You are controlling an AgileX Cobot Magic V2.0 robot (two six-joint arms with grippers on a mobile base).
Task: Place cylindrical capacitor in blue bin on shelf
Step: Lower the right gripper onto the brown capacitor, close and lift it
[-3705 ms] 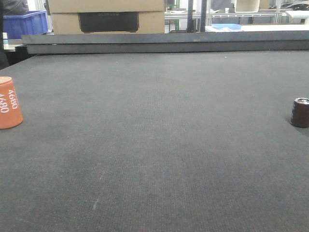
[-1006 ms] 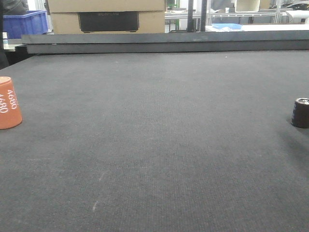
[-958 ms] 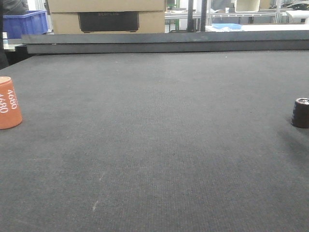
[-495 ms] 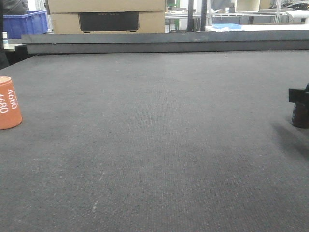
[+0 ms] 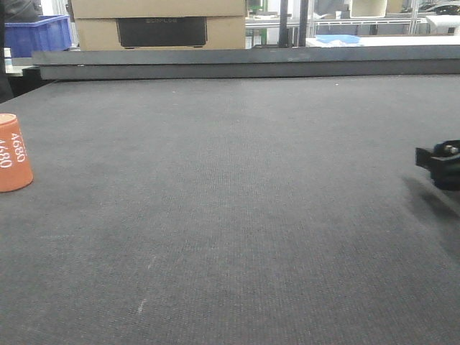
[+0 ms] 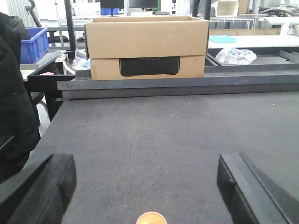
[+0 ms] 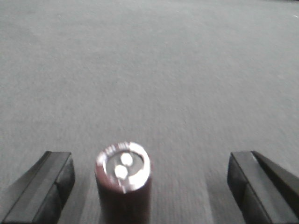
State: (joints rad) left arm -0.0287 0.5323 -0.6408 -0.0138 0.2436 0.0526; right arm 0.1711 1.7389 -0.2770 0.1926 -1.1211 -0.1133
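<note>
A dark brown cylindrical capacitor [image 7: 123,179] with two silver terminals on top stands upright on the black mat. My right gripper [image 7: 150,176] is open around it, with the capacitor nearer the left finger [image 7: 46,186] and not touching either one. In the front view only the right gripper [image 5: 440,164] shows, at the right edge, hiding the capacitor. My left gripper [image 6: 145,186] is open and empty above an orange cylinder [image 6: 151,218]. A blue bin [image 5: 37,34] sits beyond the table's far left corner. The shelf is in view beyond the table.
The orange cylinder [image 5: 14,154], marked 4680, stands at the mat's left edge. A cardboard box [image 6: 147,46] sits behind the raised dark rail [image 5: 244,63] along the table's far side. A dark-clothed person [image 6: 14,107] stands off the left side.
My right gripper has come in from the right edge of the front view and now covers the capacitor there. The orange cylinder has not moved.
</note>
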